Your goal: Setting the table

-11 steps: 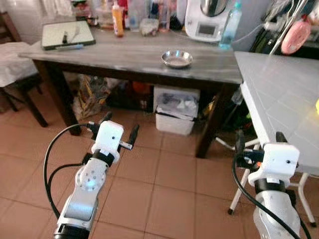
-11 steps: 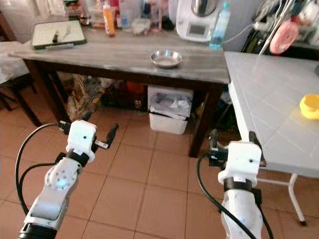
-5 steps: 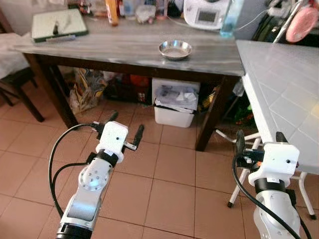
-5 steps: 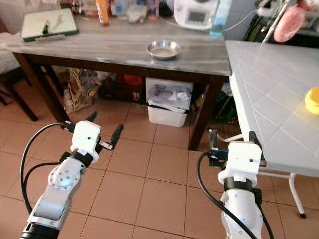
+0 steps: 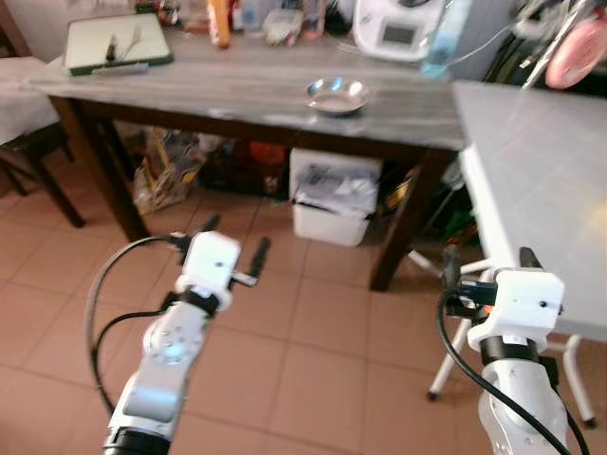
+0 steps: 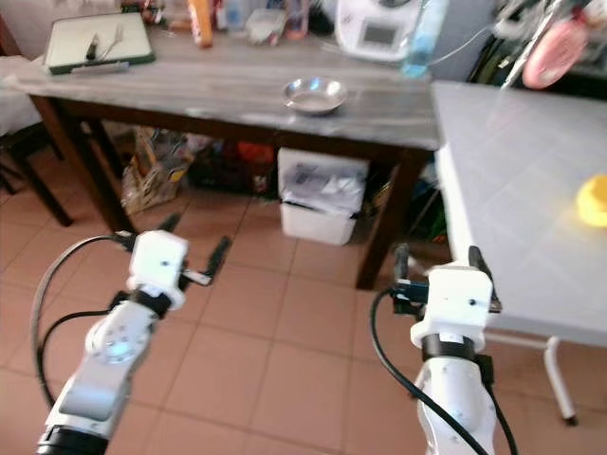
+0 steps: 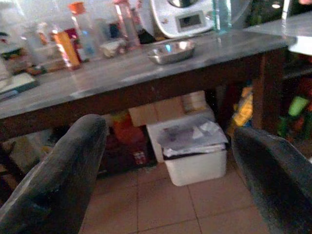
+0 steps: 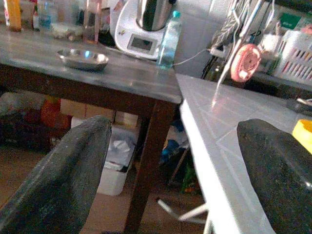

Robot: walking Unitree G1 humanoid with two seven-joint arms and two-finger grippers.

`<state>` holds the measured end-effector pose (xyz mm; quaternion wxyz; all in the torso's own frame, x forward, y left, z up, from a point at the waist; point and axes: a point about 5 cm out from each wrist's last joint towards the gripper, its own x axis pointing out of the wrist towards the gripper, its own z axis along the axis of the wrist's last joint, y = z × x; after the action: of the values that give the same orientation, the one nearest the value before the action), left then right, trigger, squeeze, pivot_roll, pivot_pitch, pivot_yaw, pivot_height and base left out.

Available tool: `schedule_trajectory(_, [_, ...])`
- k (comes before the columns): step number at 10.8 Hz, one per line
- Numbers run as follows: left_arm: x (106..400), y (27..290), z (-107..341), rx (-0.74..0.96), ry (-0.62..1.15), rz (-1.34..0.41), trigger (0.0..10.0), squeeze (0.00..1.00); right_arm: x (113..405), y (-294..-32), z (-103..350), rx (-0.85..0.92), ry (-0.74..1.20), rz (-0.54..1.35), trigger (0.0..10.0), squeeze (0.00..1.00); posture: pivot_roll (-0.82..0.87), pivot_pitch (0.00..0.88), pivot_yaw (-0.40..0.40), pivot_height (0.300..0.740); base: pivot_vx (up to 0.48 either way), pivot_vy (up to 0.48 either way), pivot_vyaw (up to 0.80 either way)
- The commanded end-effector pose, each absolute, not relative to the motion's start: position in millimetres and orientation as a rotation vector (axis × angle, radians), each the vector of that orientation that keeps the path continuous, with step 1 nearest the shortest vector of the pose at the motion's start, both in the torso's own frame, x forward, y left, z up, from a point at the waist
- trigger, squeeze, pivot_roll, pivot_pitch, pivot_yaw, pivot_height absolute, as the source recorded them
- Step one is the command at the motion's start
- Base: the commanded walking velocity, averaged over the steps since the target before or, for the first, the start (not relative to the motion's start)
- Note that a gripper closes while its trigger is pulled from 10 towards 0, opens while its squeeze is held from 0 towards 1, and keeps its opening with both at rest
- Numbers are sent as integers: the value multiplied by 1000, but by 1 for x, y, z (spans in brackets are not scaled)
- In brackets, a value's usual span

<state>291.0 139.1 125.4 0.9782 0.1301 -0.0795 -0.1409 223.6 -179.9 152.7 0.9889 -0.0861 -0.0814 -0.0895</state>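
Left eye view: the left hand (image 5: 230, 251) is held out over the tiled floor (image 5: 322, 370), its two black fingers spread apart and empty, touching nothing. The right hand (image 5: 484, 267) is likewise raised with fingers apart and empty, just beside the near edge of the white worktop (image 5: 541, 180). The metal bowl (image 5: 337, 95) lies well ahead of both hands on the grey worktop (image 5: 237, 90), closer to its front edge, with a tray (image 5: 114, 43) at the far left end.

Right eye view: the same scene; a yellow object (image 6: 593, 201), slightly blurred and perhaps a small cup, sits on the white worktop, ahead and to the right of the right hand. A white bin (image 6: 321, 197) stands under the grey worktop.

Left wrist view: both fingers (image 7: 58, 185) frame the picture wide apart, and the bowl appears between them, far off on the grey worktop beside bottles (image 7: 78, 34).

Right wrist view: the fingers (image 8: 63, 180) stand wide apart with nothing between; the bowl rests on the grey worktop before a white appliance (image 8: 144, 27).
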Motion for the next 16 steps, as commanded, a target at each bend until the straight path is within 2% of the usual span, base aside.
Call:
schedule_trajectory(1, [289,133,125,250,-165,-302,10000,0,223,-182,152,-184,-153,-184,10000,0,71,81,-52,740,0,-480,0])
schedule_trajectory(13, [293,123,127,241,-161,-341,10000,0,219,-187,154,-189,-159,-221,10000,0,42,80,-27,740,0,-480,0])
schedule_trajectory(16, [294,123,127,228,-171,-340,10000,0,220,-186,154,-186,-158,-218,10000,0,44,79,-32,740,0,-95,0])
